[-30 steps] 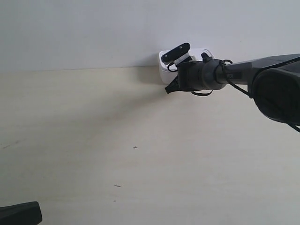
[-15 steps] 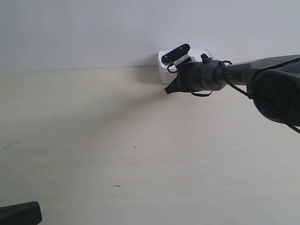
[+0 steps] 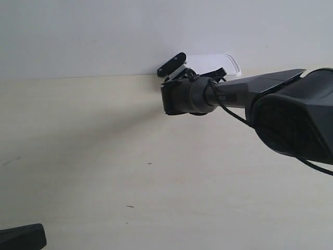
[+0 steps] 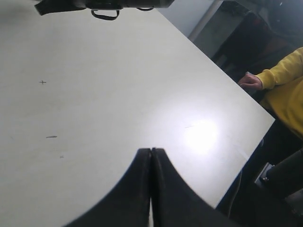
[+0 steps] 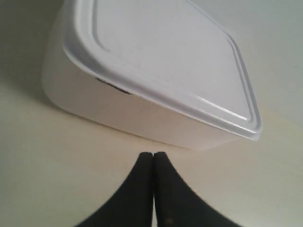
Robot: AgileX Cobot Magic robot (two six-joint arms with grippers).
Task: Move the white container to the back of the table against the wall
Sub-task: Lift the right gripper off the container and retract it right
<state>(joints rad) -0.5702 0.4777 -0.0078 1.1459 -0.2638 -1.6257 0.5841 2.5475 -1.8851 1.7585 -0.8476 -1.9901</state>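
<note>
The white container (image 5: 156, 80) lies with its flat rimmed lid on, a short gap ahead of my right gripper (image 5: 153, 153), which is shut and holds nothing. In the exterior view the white container (image 3: 221, 62) stands at the back of the table (image 3: 104, 156), close to the wall (image 3: 104, 36). The arm at the exterior view's right (image 3: 190, 96) hides its lower front. My left gripper (image 4: 151, 150) is shut and empty, low over the table (image 4: 94, 94) and far from the container.
A dark part of the other arm (image 3: 21, 237) shows at the exterior view's lower left corner. In the left wrist view, the table's edge (image 4: 227, 80) runs diagonally, and a person in a yellow sleeve (image 4: 284, 85) sits beyond it. Tiny dark specks (image 3: 150, 163) mark the tabletop.
The arm at the exterior view's right has swung left and turned, now looming larger. It has come off the container's lid, whose right part now shows.
</note>
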